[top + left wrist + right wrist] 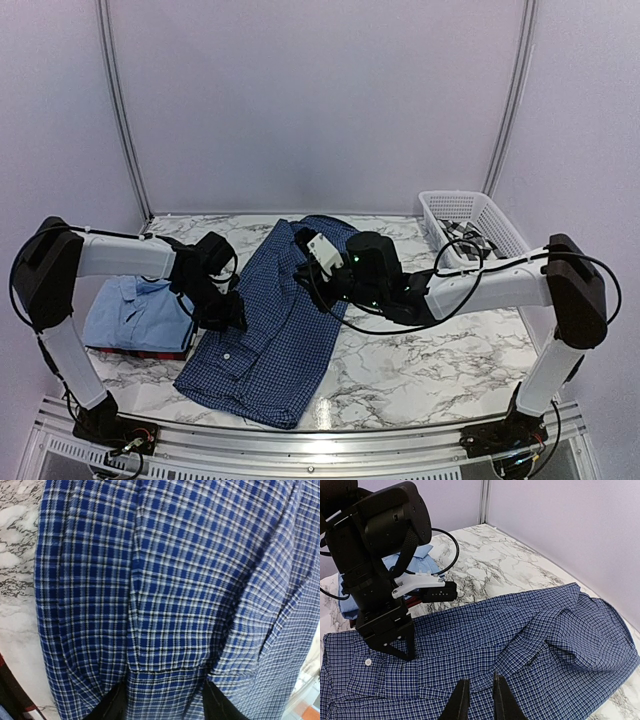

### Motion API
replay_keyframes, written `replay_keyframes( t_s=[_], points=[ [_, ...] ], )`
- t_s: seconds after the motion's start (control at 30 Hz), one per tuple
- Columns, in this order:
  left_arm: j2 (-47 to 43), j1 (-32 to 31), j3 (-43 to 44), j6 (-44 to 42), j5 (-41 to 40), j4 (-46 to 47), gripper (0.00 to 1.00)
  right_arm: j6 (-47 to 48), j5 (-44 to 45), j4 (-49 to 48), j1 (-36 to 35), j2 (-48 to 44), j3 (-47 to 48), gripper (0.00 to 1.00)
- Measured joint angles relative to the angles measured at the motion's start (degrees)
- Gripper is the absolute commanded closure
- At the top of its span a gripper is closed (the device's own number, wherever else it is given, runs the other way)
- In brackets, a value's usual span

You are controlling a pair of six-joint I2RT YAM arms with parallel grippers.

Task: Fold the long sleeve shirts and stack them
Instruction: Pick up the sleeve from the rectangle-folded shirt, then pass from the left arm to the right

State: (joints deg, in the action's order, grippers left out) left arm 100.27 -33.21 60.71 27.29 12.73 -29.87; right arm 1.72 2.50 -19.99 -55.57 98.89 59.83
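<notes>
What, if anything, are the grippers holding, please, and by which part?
The left gripper stands open on the navy shirt, holding nothing; whether the right gripper pinches its cloth cannot be told.

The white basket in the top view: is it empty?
No, a black-and-white checked cloth lies inside the basket.

The marble-patterned table (420,350) is carrying three loads. A navy check shirt (270,330) is lying spread across its middle, a dark red shirt (140,352) is lying at the left under a light blue shirt (125,310), and a white lattice basket (470,208) is standing at the far right.
</notes>
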Motion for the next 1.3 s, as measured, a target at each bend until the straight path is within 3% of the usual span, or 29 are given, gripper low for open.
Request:
replay_keyframes(
  t_s=[0.33, 0.53, 0.73, 1.0, 1.3],
  points=[
    [-1.5, 0.0, 0.1, 0.7, 3.6, 0.0, 0.78, 0.0, 0.0, 0.0, 0.0, 0.6, 0.2, 0.85],
    [-1.7, 0.0, 0.1, 2.0, 4.7, 0.0, 1.00, -0.5, 0.0, 0.2, 0.1, 0.6, 0.5, 0.84],
    [-2.4, 0.0, 0.1, 3.7, 6.1, 0.1, 1.00, -3.2, 1.5, 2.2, 2.0, 2.4, 5.1, 0.83],
    [-10.4, 0.4, 4.1, 10.2, 9.5, -0.1, 1.00, -8.6, 1.0, 5.7, 7.9, 6.0, 9.9, 0.83],
    [-18.2, 7.7, 14.5, 20.2, 12.5, 0.5, 1.00, -15.1, -3.7, 7.1, 12.2, 11.0, 11.2, 0.88]
  ],
)
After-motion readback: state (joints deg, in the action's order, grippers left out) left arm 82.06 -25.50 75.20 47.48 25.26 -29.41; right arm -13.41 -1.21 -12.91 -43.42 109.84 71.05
